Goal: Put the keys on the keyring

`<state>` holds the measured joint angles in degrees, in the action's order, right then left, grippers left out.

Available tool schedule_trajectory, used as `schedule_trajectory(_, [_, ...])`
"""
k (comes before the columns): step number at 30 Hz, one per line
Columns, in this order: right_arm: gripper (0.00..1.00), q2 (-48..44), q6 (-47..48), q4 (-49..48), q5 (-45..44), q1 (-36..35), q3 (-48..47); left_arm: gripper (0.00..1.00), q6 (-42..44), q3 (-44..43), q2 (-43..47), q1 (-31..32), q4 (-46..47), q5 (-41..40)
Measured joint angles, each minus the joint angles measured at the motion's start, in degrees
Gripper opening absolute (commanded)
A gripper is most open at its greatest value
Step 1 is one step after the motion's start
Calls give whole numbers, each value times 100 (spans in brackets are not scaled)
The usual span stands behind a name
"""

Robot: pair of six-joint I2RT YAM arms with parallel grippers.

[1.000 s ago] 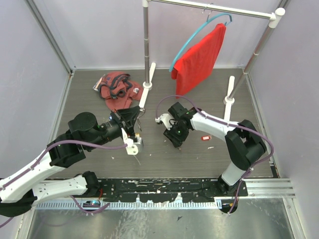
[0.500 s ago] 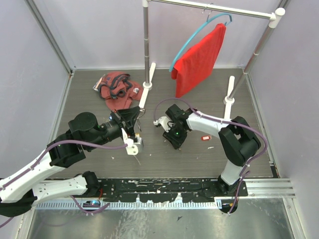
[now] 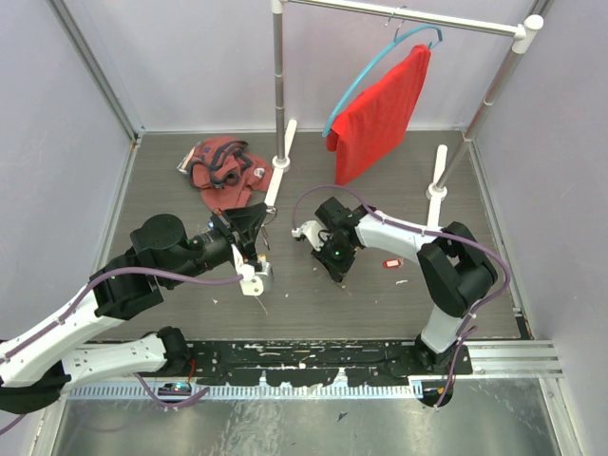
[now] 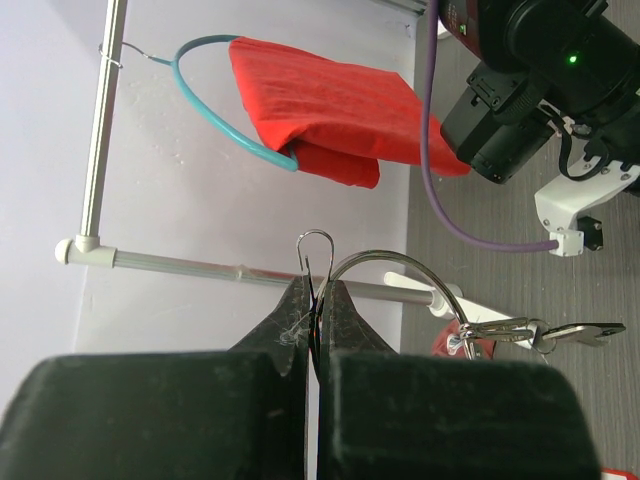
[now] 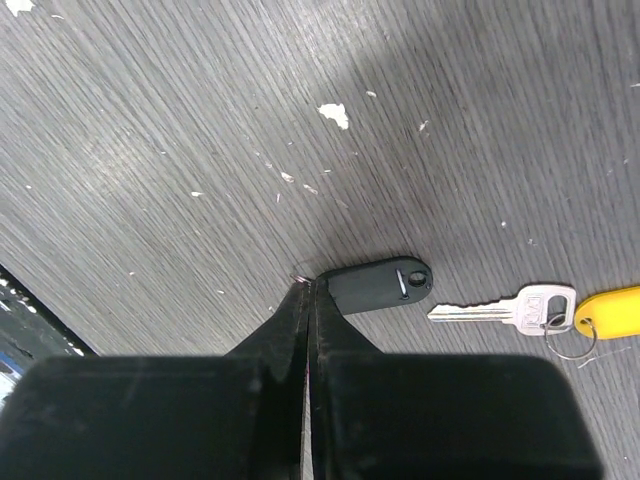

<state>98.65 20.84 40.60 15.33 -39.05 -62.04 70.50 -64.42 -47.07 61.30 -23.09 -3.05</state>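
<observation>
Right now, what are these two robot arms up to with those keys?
The left gripper holds the keyring aloft, pinched shut on its wire; one key seems to hang from it. The right gripper is down at the table, shut at the end of a black tag. A key with a yellow tag lies beside it.

Silver keyring [image 4: 390,254] pinched aloft — keys [image 5: 505,308] flat

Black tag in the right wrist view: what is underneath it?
The black tag lies flat on the grey table. Anything directly beneath it is covered; its near end meets the shut right end effector.
</observation>
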Motion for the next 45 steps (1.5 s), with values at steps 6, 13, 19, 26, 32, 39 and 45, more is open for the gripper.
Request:
schedule_trajectory(6, [1,-304,-48,-24,74,0,-13,0,-4,0,0,0,0,2])
schedule_trajectory(13, [42,-1104,-122,-68,133,28,-33,0,-9,0,0,0,0,20])
schedule_trajectory(19, [49,-654,-79,35,160,-26,-55,0,-11,0,-2,0,0,63])
schedule_trajectory(26, [48,-280,-42,79,20,-254,-52,0,-11,-20,-35,0,2,92])
schedule_trajectory(32, [46,-116,11,85,-13,-258,-52,0,-13,-20,-39,0,0,101])
schedule_trajectory(39, [41,114,31,116,-101,-258,-52,0,-13,-22,-39,0,0,101])
schedule_trajectory(45, [34,116,39,144,-131,-258,-52,0,-13,-59,-57,0,-7,101])
